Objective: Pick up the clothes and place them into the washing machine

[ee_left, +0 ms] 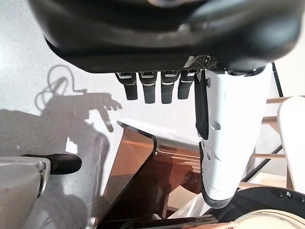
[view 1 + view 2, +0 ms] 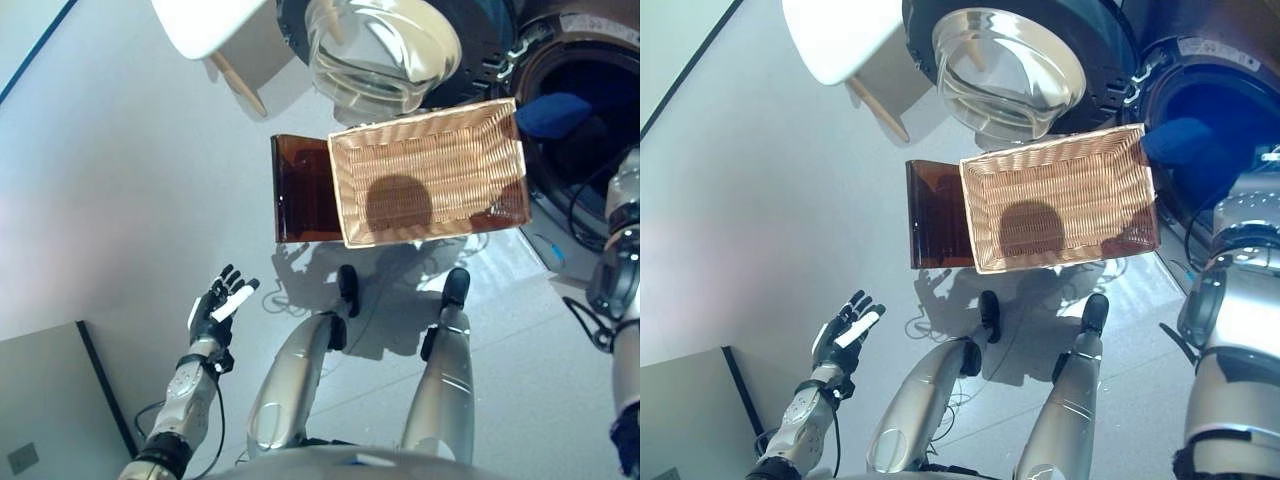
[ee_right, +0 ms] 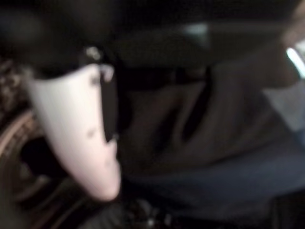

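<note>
Clothes, a blue bundle [image 2: 1180,140], sat at two o'clock in the washing machine's drum mouth [image 2: 1230,90], beyond the empty wicker basket [image 2: 1055,195]. Nearest, at seven o'clock, the left hand [image 2: 845,330] hung open and idle. The right hand [image 3: 76,138] reached into the drum beside the blue cloth; whether it gripped, I cannot tell.

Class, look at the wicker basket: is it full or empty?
Empty. The wicker basket shows only its bare woven floor; the blue cloth is still going into the washing machine.

A rough woven wicker basket [image 2: 430,170] sits on a glossy translucent brown plastic stand [image 2: 300,190] beside soft blue cloth [image 2: 553,113].
</note>
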Available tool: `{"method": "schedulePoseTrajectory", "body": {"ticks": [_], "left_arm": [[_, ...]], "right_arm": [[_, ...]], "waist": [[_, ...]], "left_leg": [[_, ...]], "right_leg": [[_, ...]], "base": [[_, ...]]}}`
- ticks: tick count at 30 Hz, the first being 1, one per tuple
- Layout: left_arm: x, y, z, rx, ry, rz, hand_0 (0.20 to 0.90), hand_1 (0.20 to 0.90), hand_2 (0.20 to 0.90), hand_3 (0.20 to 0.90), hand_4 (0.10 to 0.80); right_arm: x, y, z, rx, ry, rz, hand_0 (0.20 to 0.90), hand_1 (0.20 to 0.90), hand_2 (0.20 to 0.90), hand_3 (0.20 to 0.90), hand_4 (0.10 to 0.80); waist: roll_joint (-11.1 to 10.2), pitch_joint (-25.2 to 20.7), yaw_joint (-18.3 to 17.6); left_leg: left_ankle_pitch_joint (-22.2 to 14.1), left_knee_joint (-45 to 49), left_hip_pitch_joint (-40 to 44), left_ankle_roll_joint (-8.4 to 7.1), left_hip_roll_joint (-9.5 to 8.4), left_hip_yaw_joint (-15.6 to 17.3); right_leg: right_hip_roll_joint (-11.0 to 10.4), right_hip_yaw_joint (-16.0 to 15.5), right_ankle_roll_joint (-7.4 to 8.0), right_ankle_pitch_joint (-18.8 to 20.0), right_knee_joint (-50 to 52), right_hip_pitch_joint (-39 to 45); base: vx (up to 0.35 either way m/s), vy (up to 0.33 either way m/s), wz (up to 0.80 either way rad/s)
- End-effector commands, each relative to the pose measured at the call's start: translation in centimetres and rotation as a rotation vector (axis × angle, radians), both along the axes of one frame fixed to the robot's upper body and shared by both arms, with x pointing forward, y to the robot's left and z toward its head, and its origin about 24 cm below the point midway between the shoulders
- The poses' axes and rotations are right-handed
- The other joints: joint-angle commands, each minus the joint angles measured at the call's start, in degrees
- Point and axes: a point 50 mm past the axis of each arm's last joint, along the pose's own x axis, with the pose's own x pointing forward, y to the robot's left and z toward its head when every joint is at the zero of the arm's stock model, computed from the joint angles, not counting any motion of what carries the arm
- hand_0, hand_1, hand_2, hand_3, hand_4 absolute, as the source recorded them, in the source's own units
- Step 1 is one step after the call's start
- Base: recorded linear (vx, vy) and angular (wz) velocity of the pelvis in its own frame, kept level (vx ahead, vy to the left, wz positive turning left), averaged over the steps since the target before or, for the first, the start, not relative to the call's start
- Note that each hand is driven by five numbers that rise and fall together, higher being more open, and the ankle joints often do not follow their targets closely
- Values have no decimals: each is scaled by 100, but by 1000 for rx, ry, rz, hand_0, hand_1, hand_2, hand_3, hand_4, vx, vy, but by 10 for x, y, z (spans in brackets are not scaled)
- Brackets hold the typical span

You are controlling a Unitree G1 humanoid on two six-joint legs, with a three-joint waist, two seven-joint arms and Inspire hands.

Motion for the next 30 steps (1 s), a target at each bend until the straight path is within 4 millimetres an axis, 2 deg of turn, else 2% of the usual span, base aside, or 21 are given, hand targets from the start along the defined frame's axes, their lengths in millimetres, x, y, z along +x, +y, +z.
{"method": "schedulePoseTrajectory", "body": {"ticks": [1,10,16,22,27,28,29,30], "left_arm": [[-21,15,-9,31,46,46,900,900,900,900,800],[-24,16,-11,32,61,63,900,900,900,900,800],[-25,12,-13,27,69,60,900,900,900,900,800],[-26,11,-16,26,87,71,900,900,900,900,800],[-26,14,-14,39,71,75,900,900,900,900,800],[-25,13,-12,41,59,73,900,900,900,900,800],[-24,14,-11,47,53,72,900,900,900,900,800],[-23,16,-10,53,46,70,900,900,900,900,800]], "right_arm": [[-57,-42,79,-201,-205,-289,200,200,200,200,300],[-69,-46,93,-209,-229,-354,200,200,200,200,300],[-72,-45,91,-143,-294,-411,200,200,200,200,300],[-70,-28,100,-82,-479,-458,200,200,200,200,300],[-67,-20,107,-150,-467,-444,200,200,200,200,300],[-66,-20,108,-171,-453,-430,447,447,447,447,476],[-66,-22,106,-186,-421,-426,900,900,900,900,800],[-64,-24,104,-219,-363,-411,900,900,900,900,800]], "waist": [[161,-671,10],[219,-689,-67],[262,-707,-94],[275,-774,-97],[260,-777,-77],[243,-769,-82],[231,-764,-85],[187,-760,-89]], "left_leg": [[580,-905,63,-612,-40,-167],[596,-931,76,-633,-52,-134],[601,-957,71,-615,-66,-119],[594,-975,41,-602,-79,-118],[593,-966,43,-599,-88,-131],[589,-949,33,-598,-85,-125],[583,-935,31,-596,-87,-120],[574,-923,30,-596,-86,-119]], "right_leg": [[341,-152,-317,-1020,1136,-215],[353,-121,-337,-1035,1173,-244],[356,-95,-332,-1030,1186,-278],[354,-73,-319,-1028,1208,-334],[335,-88,-312,-1027,1230,-339],[328,-91,-311,-1029,1241,-339],[330,-82,-315,-1028,1249,-341],[334,-78,-316,-1023,1250,-340]], "base": [[0,0,0],[0,2,-2],[2,5,-2],[1,3,1],[0,9,4],[-2,2,4],[1,-3,3],[0,0,0]]}}
